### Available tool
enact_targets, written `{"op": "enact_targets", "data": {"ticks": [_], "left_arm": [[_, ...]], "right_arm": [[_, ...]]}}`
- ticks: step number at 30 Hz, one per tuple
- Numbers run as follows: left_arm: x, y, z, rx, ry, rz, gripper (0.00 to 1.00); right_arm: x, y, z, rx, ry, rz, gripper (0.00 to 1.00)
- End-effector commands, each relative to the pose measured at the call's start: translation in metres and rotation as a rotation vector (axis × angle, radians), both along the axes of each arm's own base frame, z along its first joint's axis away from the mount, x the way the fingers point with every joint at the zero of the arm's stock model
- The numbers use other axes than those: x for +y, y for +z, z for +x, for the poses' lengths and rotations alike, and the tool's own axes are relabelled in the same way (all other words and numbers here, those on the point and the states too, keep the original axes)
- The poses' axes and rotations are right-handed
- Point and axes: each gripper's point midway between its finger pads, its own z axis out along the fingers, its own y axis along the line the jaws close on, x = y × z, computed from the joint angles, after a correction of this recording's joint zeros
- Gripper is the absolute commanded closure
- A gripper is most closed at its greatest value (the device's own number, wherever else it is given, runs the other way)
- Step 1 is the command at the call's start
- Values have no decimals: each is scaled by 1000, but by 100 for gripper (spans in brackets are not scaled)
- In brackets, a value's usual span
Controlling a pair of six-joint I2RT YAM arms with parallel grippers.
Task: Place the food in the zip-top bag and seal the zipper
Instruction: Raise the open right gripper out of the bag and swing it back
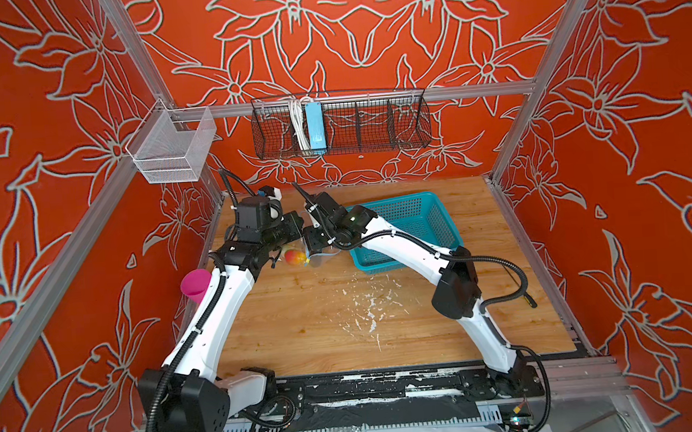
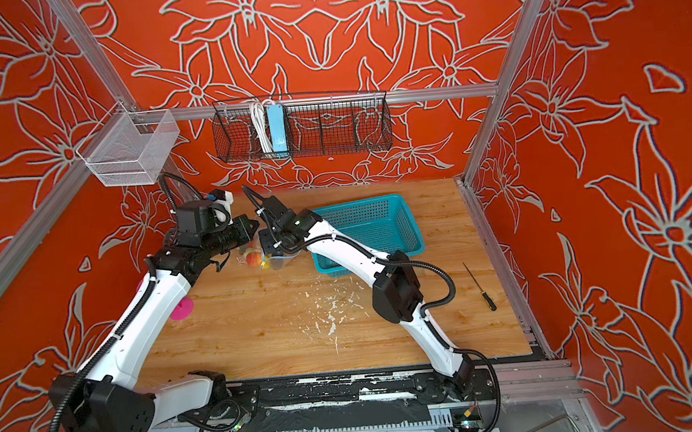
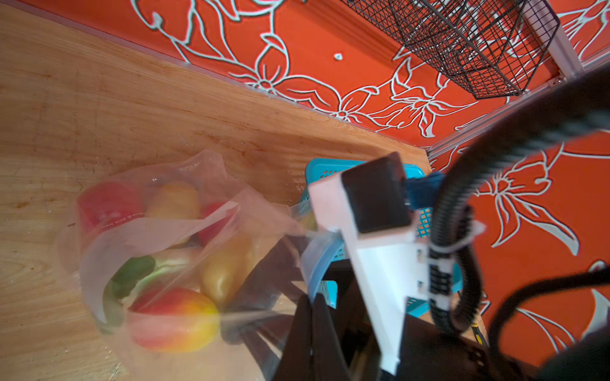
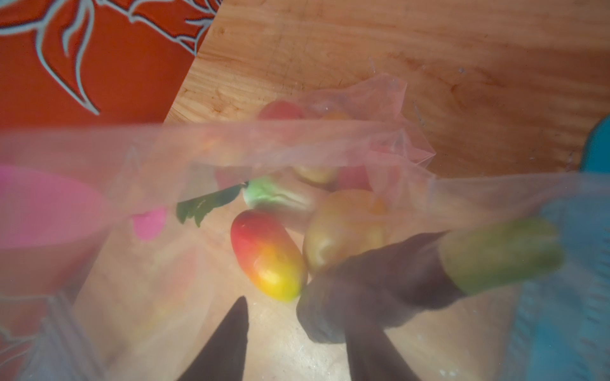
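Wooden bench (image 1: 323, 331) holds the zip-top bag (image 3: 185, 231) far back on the left with the food (image 4: 267, 257) inside, the left end effector (image 3: 308, 303) pinched on its edge, the right end effector (image 4: 295, 313) fingers apart at its mouth, so I think next comes backing out and pressing the zipper (image 3: 318, 264) shut.

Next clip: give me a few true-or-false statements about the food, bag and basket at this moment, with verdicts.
1. The mango lies inside the zip-top bag. True.
2. The teal basket holds both red balls. False: the red balls are in the bag; no food shows in the basket.
3. The left pincer is shut on the bag's plastic. True.
4. The zipper is sealed. False: the bag's mouth gapes open.
5. The pink cup stands in the basket. False: it sits at the table's left edge.
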Motion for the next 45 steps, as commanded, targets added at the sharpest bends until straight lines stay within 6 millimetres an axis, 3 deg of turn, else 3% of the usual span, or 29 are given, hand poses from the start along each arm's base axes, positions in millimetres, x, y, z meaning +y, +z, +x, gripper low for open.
{"op": "enact_targets", "data": {"ticks": [1, 6, 10, 23, 31, 41, 43, 44, 45], "left_arm": [[-2, 5, 2, -30, -12, -7, 100], [-2, 3, 2, -25, -14, -8, 100], [-2, 2, 3, -22, -14, -7, 100], [-3, -3, 5, -8, -15, -7, 100], [-1, -3, 6, -9, -11, 10, 100], [2, -4, 6, -10, 0, 28, 100], [3, -4, 6, -11, 1, 29, 100], [2, -3, 6, -12, 0, 27, 100], [2, -3, 6, -12, -1, 28, 100]], "right_arm": [[-6, 26, 1, -42, 8, 26, 51], [-27, 69, -4, -108, 1, 86, 51], [-48, 85, -6, -117, -25, 105, 50], [-91, 63, -12, -58, -62, 81, 49], [-84, 56, -37, -180, 173, 113, 50], [-82, 74, -59, -384, 415, 74, 49], [-79, 82, -66, -417, 449, 95, 41], [-78, 85, -69, -436, 471, 106, 6], [-77, 87, -72, -459, 492, 116, 2]]}}
